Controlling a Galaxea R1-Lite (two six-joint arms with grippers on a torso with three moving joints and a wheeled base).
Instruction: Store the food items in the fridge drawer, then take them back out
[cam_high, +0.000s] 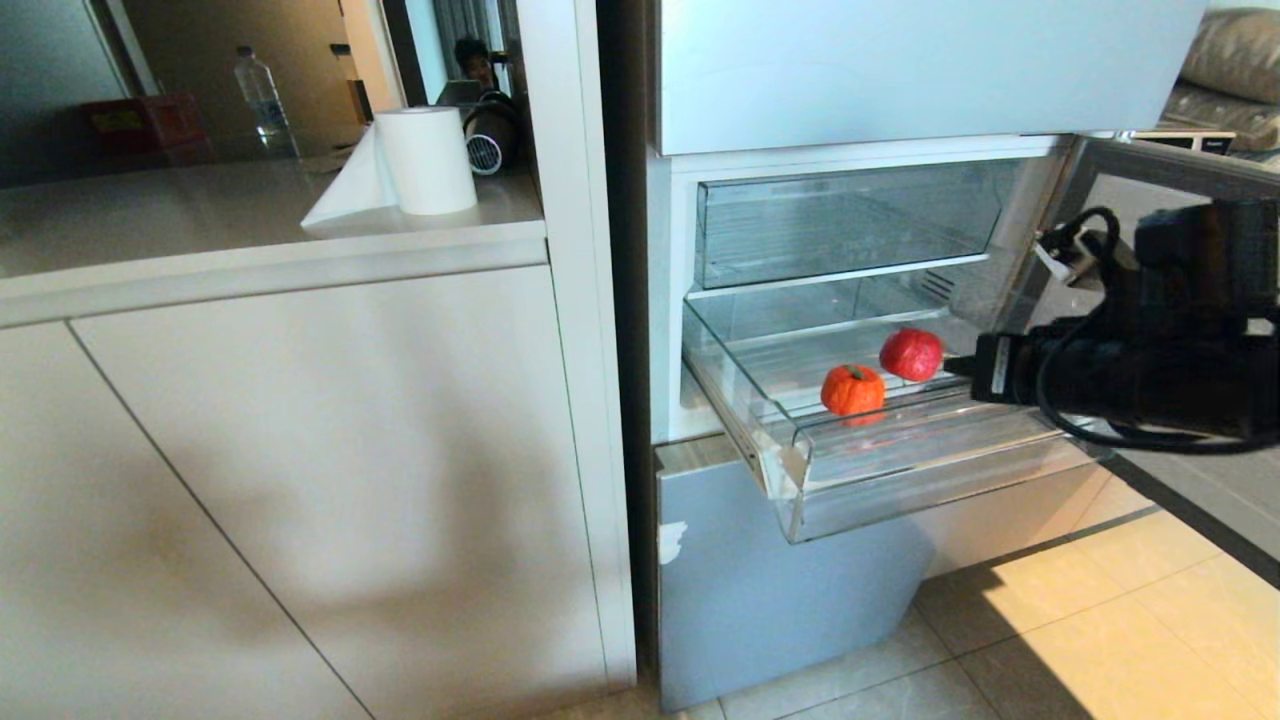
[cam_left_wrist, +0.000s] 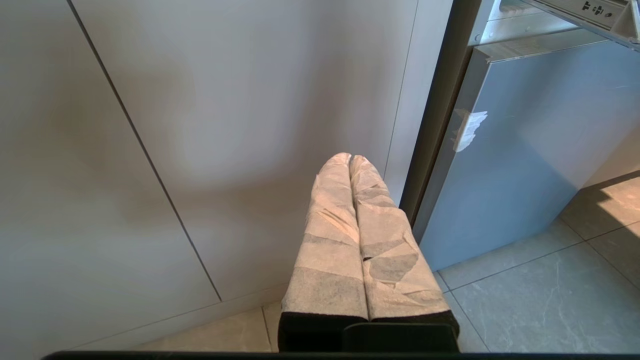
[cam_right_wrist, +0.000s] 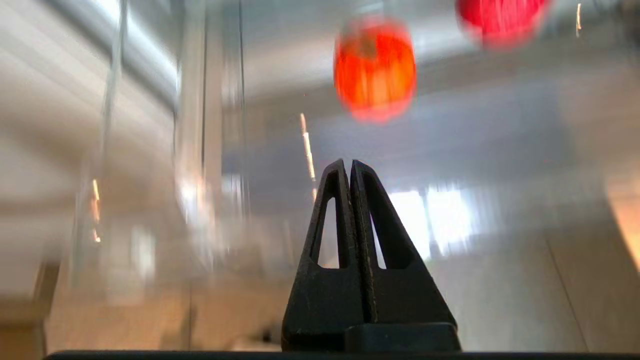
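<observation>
The right gripper, two black fingers pressed together and holding nothing, points into the wide clear plastic fridge drawer from its right side, close to the glossy red round food piece. The orange-red round food piece with a green stem sits just beside the red one, nearer the drawer's stepped front lip; both rest on the ribbed floor. The drawer stands pulled out, below a shallower clear drawer.

The left gripper, its paper-wrapped fingers together and empty, hangs low before the pale cabinet door.

A white paper-towel roll stands on the counter. No writing is legible.
</observation>
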